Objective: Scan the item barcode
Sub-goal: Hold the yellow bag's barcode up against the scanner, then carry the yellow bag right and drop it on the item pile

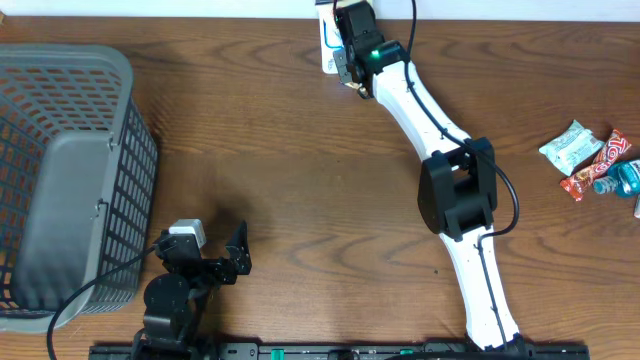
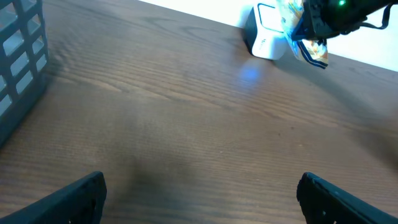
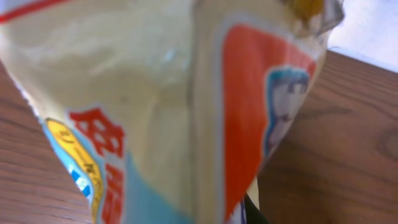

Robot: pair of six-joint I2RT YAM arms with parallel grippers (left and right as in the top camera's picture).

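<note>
Standing at the left of the brown wooden table [image 1: 300, 180], a grey plastic lattice-walled basket [image 1: 100, 60] shows only its plain grey floor through the open top. A small heap of loose, colourful snack wrappers [image 1: 590, 160] lies well apart at the right edge.

At the far edge, the right gripper [image 1: 350, 72] is clamped on a glossy cream snack packet [image 3: 155, 93], holding it just beside the small white box scanner [image 2: 264, 40]. The packet carries an orange-red panel, red characters, and blue and yellow patches low down, with a seam running along its length. From the left wrist camera it hangs off the table, its long axis slanting down from the fingers. I cannot tell which face meets the scanner.

The left gripper [image 1: 212, 245] sits near the basket, fingers spread wide apart, holding nothing.
</note>
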